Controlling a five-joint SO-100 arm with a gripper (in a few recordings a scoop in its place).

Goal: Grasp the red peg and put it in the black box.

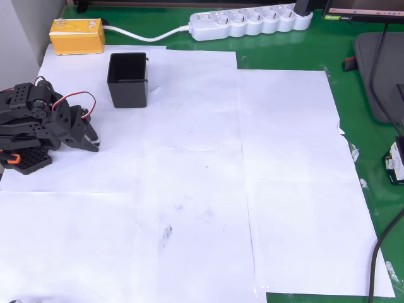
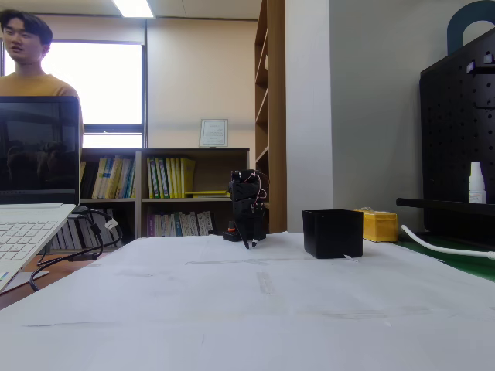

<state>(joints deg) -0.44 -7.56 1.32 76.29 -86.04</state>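
— How many boxes stand on the tabletop (image 1: 297, 38)?
— One black box (image 1: 128, 81), upright on the white paper sheets (image 1: 189, 177), mouth open. One yellow block (image 1: 77, 35) lies beyond it, near one white power strip (image 1: 249, 22).
— And the arm?
— One black arm (image 1: 38, 123), folded at the left edge in the overhead view, just beside the box. Its pincer (image 1: 93, 142) points down near the paper, tips pressed together.
— The red peg?
— I cannot make it out.
— Anyone around?
— One person (image 2: 27, 58) behind a laptop (image 2: 35, 178) in the fixed view.
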